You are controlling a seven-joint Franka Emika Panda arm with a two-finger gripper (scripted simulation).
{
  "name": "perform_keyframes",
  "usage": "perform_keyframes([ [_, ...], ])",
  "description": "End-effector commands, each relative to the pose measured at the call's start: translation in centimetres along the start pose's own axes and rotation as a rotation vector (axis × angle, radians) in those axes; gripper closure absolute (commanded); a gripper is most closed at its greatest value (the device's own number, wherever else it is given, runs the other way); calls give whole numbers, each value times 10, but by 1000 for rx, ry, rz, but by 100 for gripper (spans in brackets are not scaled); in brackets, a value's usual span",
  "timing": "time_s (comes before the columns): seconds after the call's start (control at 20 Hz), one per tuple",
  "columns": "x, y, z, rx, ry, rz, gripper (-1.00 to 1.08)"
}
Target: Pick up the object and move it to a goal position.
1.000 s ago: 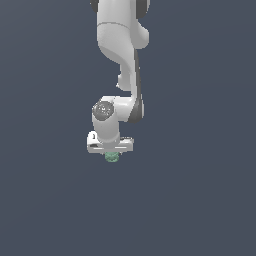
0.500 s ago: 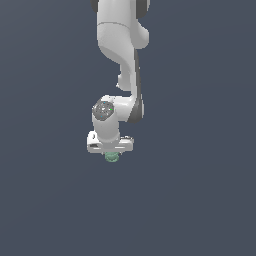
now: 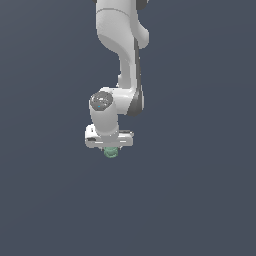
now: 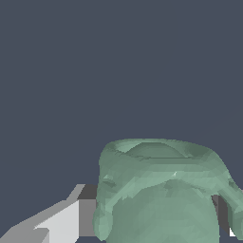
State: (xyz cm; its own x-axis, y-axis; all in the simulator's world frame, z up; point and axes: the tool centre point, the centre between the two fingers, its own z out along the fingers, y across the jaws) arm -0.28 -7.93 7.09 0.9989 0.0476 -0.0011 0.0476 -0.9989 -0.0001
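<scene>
Pincer [image 3: 110, 150] pinches the pale green object [image 3: 111, 152], which protrudes just beneath it.

The end effector [image 3: 110, 148] hides most of the object [image 3: 110, 153]; contact seems likely.

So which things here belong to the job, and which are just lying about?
Belongs to the job:
- green object, sitting between the gripper's fingers
- gripper, a finger showing on either side of the object

Lying about:
- nothing else in view in either picture, only plain dark background
</scene>
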Motion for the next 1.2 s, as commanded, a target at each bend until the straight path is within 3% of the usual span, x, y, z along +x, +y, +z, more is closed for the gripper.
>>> perform_keyframes([
  [0.0,-4,1,-15,0,1,0,108],
  [1.15,-73,19,-244,0,2,0,108],
])
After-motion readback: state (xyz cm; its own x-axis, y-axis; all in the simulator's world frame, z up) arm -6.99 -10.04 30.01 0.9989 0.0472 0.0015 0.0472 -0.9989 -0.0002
